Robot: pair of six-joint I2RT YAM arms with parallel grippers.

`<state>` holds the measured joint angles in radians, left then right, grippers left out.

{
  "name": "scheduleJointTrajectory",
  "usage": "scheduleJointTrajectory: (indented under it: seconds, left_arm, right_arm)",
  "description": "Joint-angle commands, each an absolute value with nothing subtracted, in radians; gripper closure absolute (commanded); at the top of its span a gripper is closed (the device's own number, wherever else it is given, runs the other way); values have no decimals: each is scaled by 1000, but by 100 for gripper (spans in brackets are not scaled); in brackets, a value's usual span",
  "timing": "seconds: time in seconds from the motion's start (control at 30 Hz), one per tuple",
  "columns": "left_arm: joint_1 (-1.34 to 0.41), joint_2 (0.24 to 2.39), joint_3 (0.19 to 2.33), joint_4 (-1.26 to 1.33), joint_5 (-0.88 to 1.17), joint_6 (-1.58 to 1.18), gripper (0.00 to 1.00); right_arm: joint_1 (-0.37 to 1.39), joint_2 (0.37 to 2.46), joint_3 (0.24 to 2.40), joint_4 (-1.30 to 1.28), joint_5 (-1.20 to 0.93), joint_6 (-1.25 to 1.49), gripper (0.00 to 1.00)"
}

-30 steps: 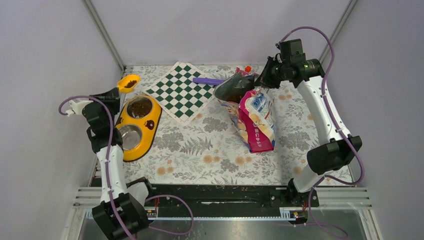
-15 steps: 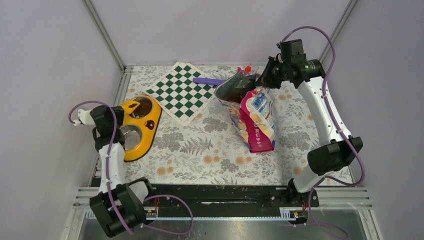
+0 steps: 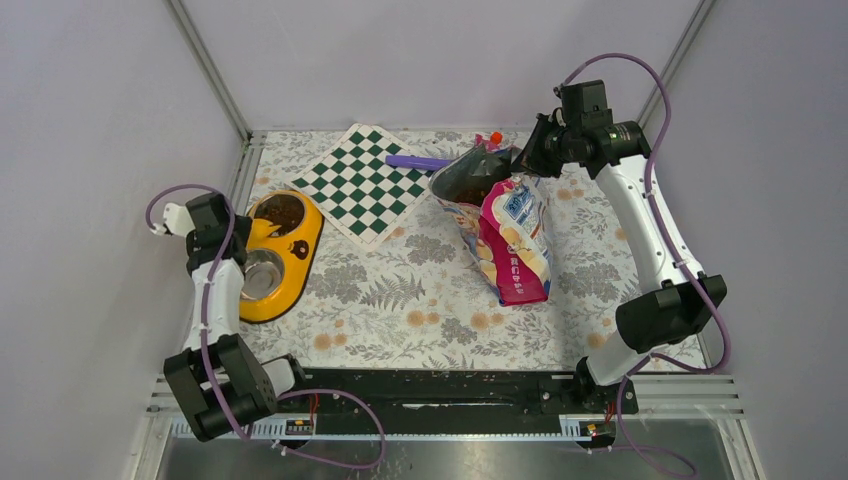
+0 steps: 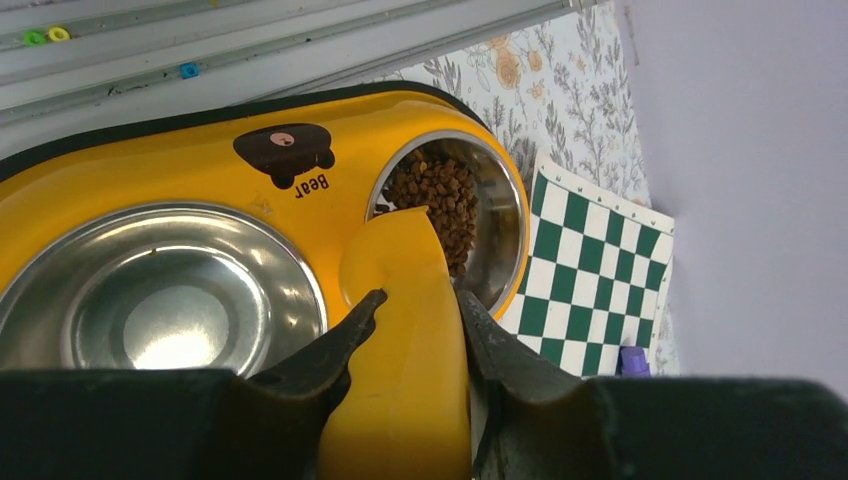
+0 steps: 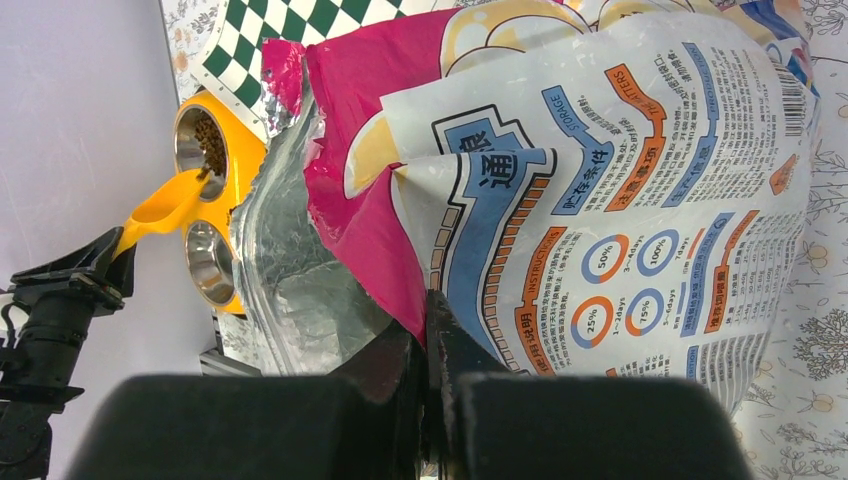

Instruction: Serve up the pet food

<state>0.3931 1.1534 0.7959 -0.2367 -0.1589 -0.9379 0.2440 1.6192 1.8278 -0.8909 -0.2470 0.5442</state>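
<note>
Left wrist view: the left gripper [image 4: 420,300], partly closed, clamps one smooth yellow plastic scoop [image 4: 400,390]. The scoop is now tipped over the far one of two round steel bowls [image 4: 505,235] in one yellow feeder [image 4: 200,165]; a second ago it hung raised and loaded. Brown kibble [image 4: 440,195] lies just ahead of the gripper's tips. Across the counter, the right gripper [image 5: 428,310] pinches tight on the torn edge of one glossy bag [image 5: 620,200].

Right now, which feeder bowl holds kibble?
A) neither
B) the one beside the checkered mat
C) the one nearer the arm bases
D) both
B: in the left wrist view the kibble sits in the bowl beside the checkered mat; the other bowl shows bare steel.
</note>
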Motion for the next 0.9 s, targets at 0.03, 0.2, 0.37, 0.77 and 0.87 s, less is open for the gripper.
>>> scheduleJointTrajectory:
  seconds: [0.03, 0.2, 0.37, 0.77, 0.87]
  left_arm:
    - [348, 1180, 907, -283, -272, -890, 100]
    - [317, 1223, 1024, -377, -344, -816, 100]
    - [296, 1249, 1140, -466, -417, -722, 100]
    - [274, 1217, 1238, -300, 202, -565, 100]
    - [256, 1231, 1243, -141, 504, -625, 100]
  right_arm:
    - [239, 1555, 1829, -743, -254, 561, 100]
    - [239, 1557, 1828, -742, -251, 563, 100]
    - [239, 1560, 1825, -744, -252, 560, 100]
    - [261, 1586, 1872, -797, -250, 511, 100]
    - [280, 1590, 1879, -796, -259, 512, 100]
